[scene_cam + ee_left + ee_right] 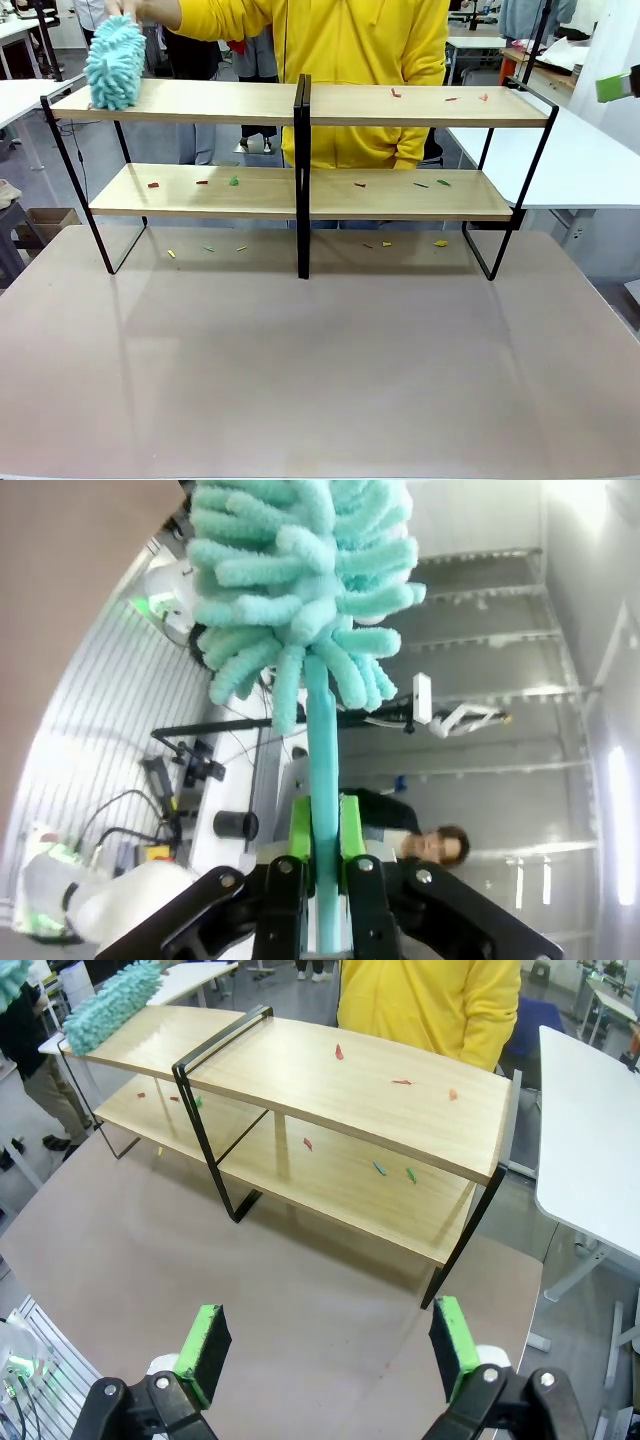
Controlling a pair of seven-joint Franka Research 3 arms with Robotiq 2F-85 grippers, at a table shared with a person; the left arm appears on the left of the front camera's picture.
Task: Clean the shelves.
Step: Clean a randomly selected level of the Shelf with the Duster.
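Left gripper [325, 830] clamps fluffy teal duster [300, 590]; right gripper [327, 1345], jaws spread empty, faces littered right end of long light-wood, black-framed shelves [380, 1100].

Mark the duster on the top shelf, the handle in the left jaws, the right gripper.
Duster [115, 62], front view, middle of fluffy head.
Handle [322, 750], left wrist view, bare shaft below the head.
Right gripper [327, 1345], right wrist view, midway between fingertips.
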